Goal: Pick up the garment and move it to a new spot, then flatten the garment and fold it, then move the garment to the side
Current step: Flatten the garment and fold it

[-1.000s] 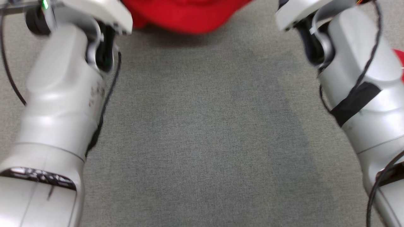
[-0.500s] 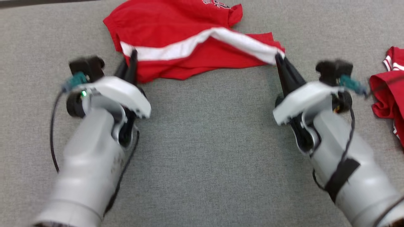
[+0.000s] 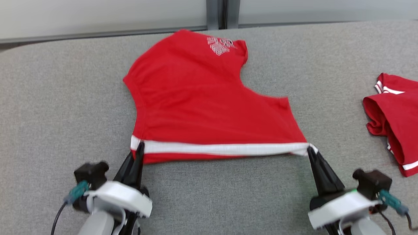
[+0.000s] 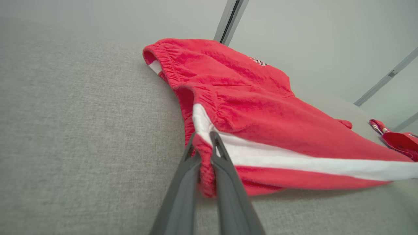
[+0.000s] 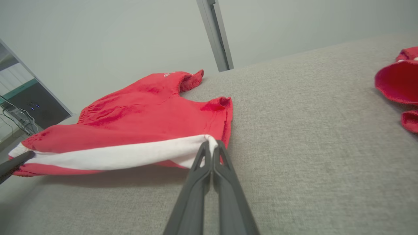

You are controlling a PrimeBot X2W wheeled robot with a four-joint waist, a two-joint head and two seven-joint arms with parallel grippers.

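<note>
The garment [image 3: 202,104] is a pair of red shorts with a white stripe, spread over the grey surface [image 3: 65,98]. Its near edge is stretched taut between both grippers and lifted a little off the surface. My left gripper [image 3: 140,147] is shut on the garment's near left corner [image 4: 204,143]. My right gripper [image 3: 310,150] is shut on the near right corner, pinching the white stripe [image 5: 209,143]. In the right wrist view the garment [image 5: 137,114] lies spread to the left, and the left gripper's dark fingers [image 5: 13,163] show at its far corner.
A second red garment [image 3: 395,117] with white trim lies crumpled at the right edge of the grey surface, also seen in the right wrist view [image 5: 398,81]. A pale wall with a grey vertical post [image 3: 215,14] runs behind the surface's far edge.
The head camera has tilted up, bringing the far edge and wall into view. Both grippers have drawn the garment's striped edge toward me, and the cloth now lies spread out instead of bunched.
</note>
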